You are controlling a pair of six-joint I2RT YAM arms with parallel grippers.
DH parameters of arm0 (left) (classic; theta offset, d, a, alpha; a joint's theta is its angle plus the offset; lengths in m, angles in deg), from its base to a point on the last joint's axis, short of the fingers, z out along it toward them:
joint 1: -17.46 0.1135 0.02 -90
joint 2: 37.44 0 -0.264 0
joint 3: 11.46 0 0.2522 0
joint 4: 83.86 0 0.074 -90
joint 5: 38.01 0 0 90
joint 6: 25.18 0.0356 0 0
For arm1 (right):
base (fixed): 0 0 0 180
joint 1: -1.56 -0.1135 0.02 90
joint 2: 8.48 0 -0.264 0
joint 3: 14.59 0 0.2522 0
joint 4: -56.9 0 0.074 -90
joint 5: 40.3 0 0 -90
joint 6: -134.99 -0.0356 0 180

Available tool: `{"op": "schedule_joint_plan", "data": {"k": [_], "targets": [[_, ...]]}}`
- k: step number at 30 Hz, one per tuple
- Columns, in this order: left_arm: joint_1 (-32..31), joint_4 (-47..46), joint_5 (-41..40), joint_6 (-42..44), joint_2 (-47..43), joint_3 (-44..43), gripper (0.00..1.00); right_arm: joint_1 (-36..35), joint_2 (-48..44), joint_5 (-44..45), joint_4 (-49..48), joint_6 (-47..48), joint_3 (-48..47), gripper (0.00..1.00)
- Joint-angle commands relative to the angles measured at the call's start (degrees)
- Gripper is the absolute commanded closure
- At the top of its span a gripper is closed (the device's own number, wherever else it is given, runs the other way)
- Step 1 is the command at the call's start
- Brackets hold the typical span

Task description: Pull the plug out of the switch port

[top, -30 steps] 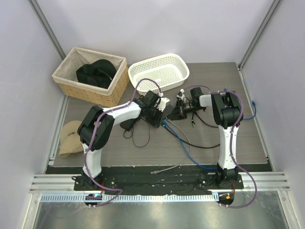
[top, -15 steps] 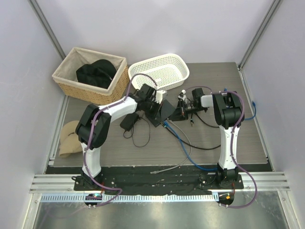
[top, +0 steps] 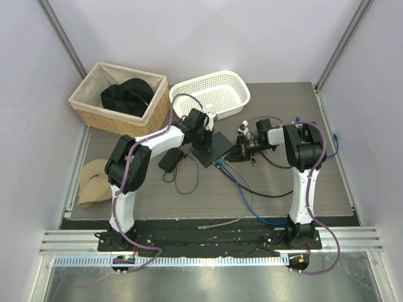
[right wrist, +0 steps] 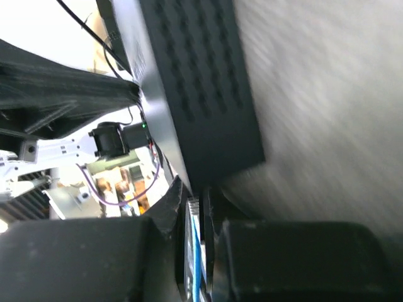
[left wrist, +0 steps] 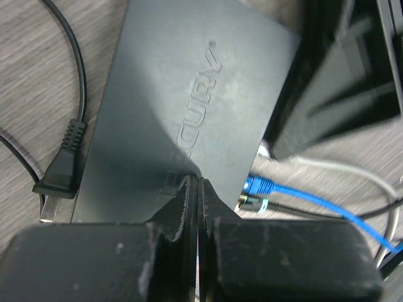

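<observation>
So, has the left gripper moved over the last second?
Yes. The left gripper has shifted up the view, closer to the white basket, uncovering more of the switch.

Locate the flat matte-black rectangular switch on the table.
In the top view, the switch is mid-table, near the white plastic basket, between the left gripper and right gripper.

3 pale lilac walls enclose a grey wood-grain table fronted by a metal rail.
</observation>
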Motion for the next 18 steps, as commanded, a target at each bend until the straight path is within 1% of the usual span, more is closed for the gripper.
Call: {"op": "schedule_joint_plan", "data": {"k": [1, 5, 8, 10, 13, 14, 15, 17, 18], "targets": [[0.02, 3.29, -5.80, -4.20, 5.17, 3.37, 1.00, -0.38, 2.16, 14.32, 1.11, 2.23, 10.31, 0.98], [0.02, 3.72, -7.20, -4.12, 5.88, 2.76, 1.00, -0.39, 1.54, 12.83, 2.50, 2.05, 9.36, 0.99], [0.02, 3.90, -6.86, -3.42, 5.97, 2.23, 1.00, 1.10, 1.72, 11.69, 7.15, 4.42, 4.09, 0.99], [0.02, 4.08, -6.77, -3.24, 5.35, 2.14, 1.00, 2.77, -0.20, 10.37, 12.34, 6.17, -0.13, 0.98], [0.11, 3.99, -4.40, -1.57, 3.77, 2.58, 1.00, 4.44, -4.07, 10.97, 19.54, 13.54, -4.79, 0.99], [0.11, 3.99, -4.04, -1.13, 3.16, 2.76, 1.00, 5.67, -6.60, 11.59, 21.65, 18.87, -5.93, 0.98], [0.11, 3.64, -3.34, -0.17, 2.54, 3.11, 1.00, 6.38, -7.59, 12.03, 25.32, 20.93, -8.38, 0.99], [0.37, 3.29, -1.59, 0.89, 0.61, 4.25, 1.00, 9.52, -9.78, 11.77, 28.60, 24.27, -11.29, 0.99], [0.46, 3.37, -0.62, 1.76, 0.00, 4.95, 1.00, 10.33, -10.14, 11.33, 32.27, 27.94, -15.05, 0.99]]}}
